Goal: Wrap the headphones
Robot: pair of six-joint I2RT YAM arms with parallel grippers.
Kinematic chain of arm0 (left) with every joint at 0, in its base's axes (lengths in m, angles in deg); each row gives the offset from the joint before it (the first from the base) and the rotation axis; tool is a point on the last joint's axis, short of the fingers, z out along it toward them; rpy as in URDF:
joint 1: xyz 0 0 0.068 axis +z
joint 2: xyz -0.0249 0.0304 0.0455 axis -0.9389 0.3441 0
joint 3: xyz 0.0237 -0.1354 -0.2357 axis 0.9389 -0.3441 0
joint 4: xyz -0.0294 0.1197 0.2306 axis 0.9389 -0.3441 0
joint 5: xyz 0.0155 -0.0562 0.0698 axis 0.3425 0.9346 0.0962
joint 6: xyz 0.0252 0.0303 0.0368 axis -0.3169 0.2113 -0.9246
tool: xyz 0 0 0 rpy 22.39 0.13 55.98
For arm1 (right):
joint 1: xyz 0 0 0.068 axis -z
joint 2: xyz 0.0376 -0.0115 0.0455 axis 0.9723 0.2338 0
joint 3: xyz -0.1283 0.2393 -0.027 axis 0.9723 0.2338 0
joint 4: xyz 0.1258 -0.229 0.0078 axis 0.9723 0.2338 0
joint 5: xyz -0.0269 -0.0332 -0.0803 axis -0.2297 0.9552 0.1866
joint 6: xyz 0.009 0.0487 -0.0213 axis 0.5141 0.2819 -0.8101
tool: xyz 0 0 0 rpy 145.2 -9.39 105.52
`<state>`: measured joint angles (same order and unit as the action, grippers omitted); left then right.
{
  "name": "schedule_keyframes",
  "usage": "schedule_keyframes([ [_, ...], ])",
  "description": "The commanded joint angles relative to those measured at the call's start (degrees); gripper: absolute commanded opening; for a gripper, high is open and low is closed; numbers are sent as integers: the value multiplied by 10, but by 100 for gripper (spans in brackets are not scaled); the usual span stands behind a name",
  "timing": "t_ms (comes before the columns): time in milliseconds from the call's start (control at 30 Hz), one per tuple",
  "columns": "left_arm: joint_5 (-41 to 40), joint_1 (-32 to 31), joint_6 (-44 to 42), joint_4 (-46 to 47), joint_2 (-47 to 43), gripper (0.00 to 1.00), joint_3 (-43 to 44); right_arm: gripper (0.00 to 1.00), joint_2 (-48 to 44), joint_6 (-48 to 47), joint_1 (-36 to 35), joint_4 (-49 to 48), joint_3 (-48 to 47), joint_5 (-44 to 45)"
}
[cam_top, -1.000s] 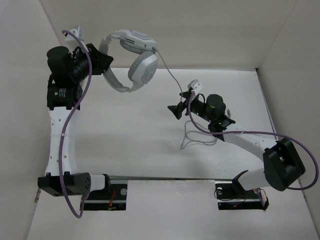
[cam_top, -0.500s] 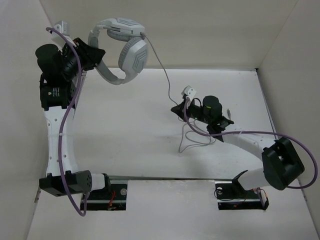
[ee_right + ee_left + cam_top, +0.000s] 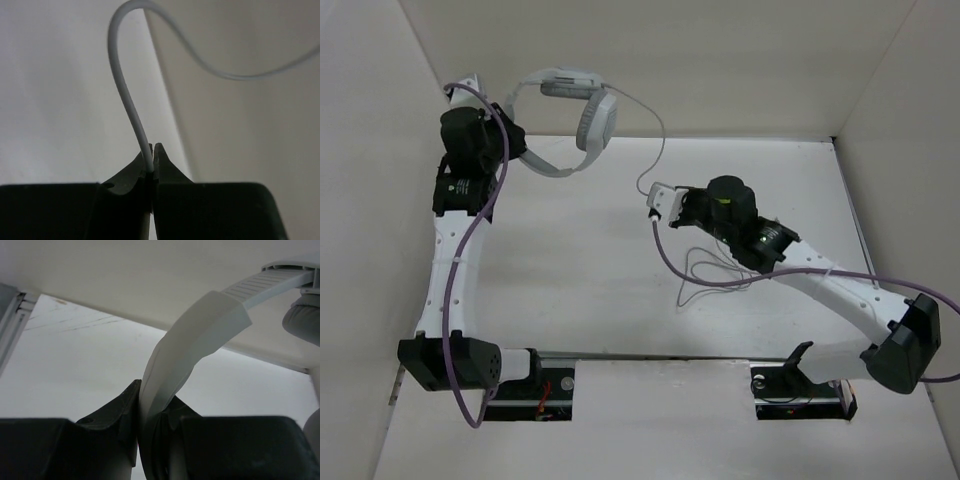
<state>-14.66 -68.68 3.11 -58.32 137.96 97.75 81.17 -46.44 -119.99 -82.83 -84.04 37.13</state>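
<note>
The light grey headphones (image 3: 592, 120) hang in the air at the back left. My left gripper (image 3: 520, 152) is shut on their headband (image 3: 192, 337), which stands pinched between the black fingers of that gripper (image 3: 150, 407). One padded earcup (image 3: 302, 320) shows at the right edge of the left wrist view. The thin grey cord (image 3: 660, 135) loops down from the headphones to my right gripper (image 3: 660, 208) near the table's middle. That gripper (image 3: 152, 156) is shut on the cord (image 3: 122, 85). The rest of the cord (image 3: 705, 275) lies loose on the table under the right arm.
White walls (image 3: 720, 60) enclose the white table (image 3: 580, 260) at the back and on both sides. Thick purple cables (image 3: 470, 230) run along both arms. The arm bases (image 3: 540, 385) sit at the near edge.
My right gripper has shut on the cord and risen a little. The left arm has swung the headphones about, and the earcup still shows its face at a slant.
</note>
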Motion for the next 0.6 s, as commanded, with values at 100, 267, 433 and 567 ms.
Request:
schedule_keyframes([
  [100, -195, -53, -125, 64, -16, 0, -57, 0, -49, -404, -20, 47, -34, 176],
  [267, -217, -83, -184, 69, -6, 0, -99, 0, -39, -485, -44, 48, -132, 175],
  [433, -211, -138, -240, 66, 7, 0, -120, 0, -16, -554, -83, -23, -199, 125],
  [567, -196, -191, -267, 65, 24, 0, -108, 0, -5, -529, -116, -36, -199, 74],
])
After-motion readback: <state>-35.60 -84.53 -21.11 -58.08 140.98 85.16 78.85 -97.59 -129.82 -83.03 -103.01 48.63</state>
